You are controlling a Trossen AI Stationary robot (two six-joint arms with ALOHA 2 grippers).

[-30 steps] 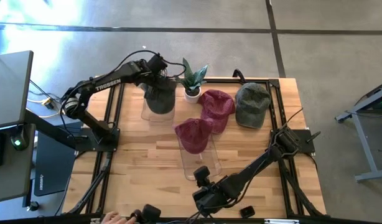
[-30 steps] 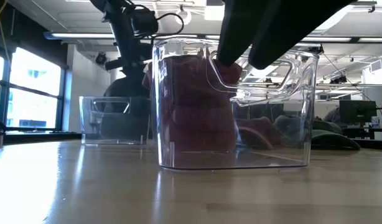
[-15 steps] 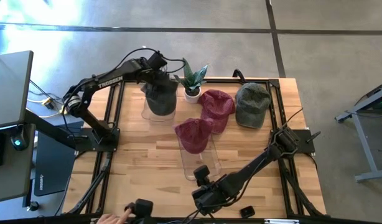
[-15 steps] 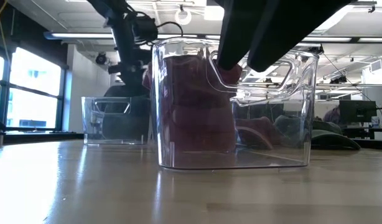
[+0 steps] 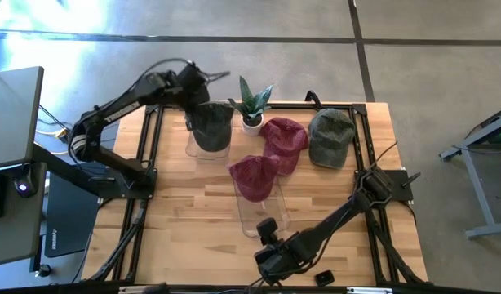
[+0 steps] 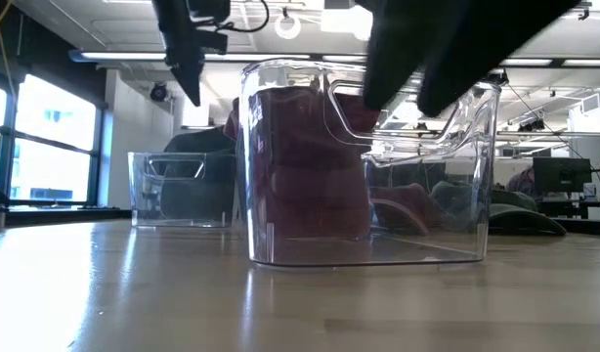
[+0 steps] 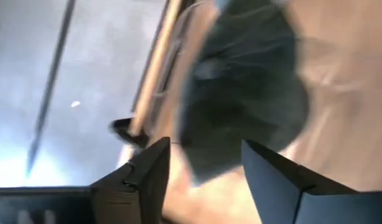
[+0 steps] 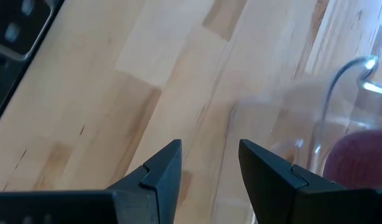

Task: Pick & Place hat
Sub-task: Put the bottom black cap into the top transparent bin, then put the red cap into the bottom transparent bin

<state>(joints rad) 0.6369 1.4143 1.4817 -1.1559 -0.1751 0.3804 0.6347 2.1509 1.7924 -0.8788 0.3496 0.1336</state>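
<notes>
Above dark hat, left gripper has lifted, jaws apart.

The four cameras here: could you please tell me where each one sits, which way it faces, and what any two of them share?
High view: overhead, looking straight down on the wooden table; both arms show.
Low view: at table-top height, facing the near clear bin holding a maroon hat; arms enter from above.
Left wrist view: on the left arm, past the open left claw at the dark hat.
Right wrist view: on the right arm, past the open right claw at table and bin.
Shared: high and low views both show the far clear bin.
</notes>
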